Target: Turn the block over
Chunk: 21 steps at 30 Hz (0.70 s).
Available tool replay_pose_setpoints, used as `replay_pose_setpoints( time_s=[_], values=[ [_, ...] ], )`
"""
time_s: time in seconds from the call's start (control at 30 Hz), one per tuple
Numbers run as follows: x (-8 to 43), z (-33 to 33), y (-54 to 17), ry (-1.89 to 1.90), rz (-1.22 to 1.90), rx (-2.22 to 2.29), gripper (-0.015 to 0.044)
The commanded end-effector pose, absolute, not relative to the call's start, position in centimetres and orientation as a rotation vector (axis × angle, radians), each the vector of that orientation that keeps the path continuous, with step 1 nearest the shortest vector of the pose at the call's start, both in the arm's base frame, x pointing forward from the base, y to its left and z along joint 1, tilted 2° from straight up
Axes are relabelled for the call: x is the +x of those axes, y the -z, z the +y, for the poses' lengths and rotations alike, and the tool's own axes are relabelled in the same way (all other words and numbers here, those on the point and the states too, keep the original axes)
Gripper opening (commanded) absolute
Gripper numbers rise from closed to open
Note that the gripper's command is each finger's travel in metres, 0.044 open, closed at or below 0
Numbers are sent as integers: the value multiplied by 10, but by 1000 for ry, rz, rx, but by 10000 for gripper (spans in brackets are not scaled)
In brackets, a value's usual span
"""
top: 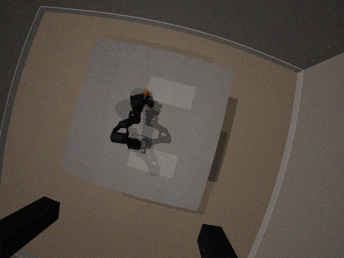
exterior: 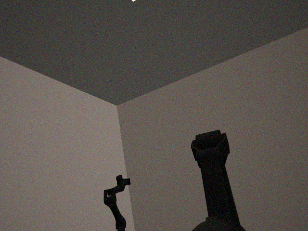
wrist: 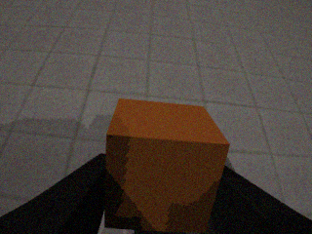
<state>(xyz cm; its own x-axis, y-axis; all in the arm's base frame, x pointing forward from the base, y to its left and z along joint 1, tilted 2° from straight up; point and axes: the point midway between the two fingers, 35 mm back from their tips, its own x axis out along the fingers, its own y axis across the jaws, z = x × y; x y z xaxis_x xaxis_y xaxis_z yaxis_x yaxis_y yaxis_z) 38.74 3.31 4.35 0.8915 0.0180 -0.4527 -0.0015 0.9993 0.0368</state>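
Observation:
The orange block is held between the two black fingers of my gripper, which is shut on it. In the wrist view its lit upper face and a darker, shadowed face show plainly, both plain orange; no mark is seen on them. A small pale sliver shows at the bottom edge beside the block, and I cannot tell what it is. The grey table top shows beyond the block in the wrist view. I cannot tell the block's exact height. The exterior view does not show the block.
Two pale rectangles lie on the grey top, one right of the block and one near the arm's base. The arm's shadow falls to its right. Dark bars stand in the foreground. The exterior view shows walls and dark arm-like shapes.

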Motion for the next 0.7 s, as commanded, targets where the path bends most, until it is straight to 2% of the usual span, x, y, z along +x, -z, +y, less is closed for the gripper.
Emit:
replay_pose_setpoints(
  time_s=[0.0,0.4,0.67],
  values=[
    [387,32,-43,-5,470,37,131],
    [387,32,-43,-5,470,37,440],
    [387,32,-43,-5,470,37,440]
  ],
)
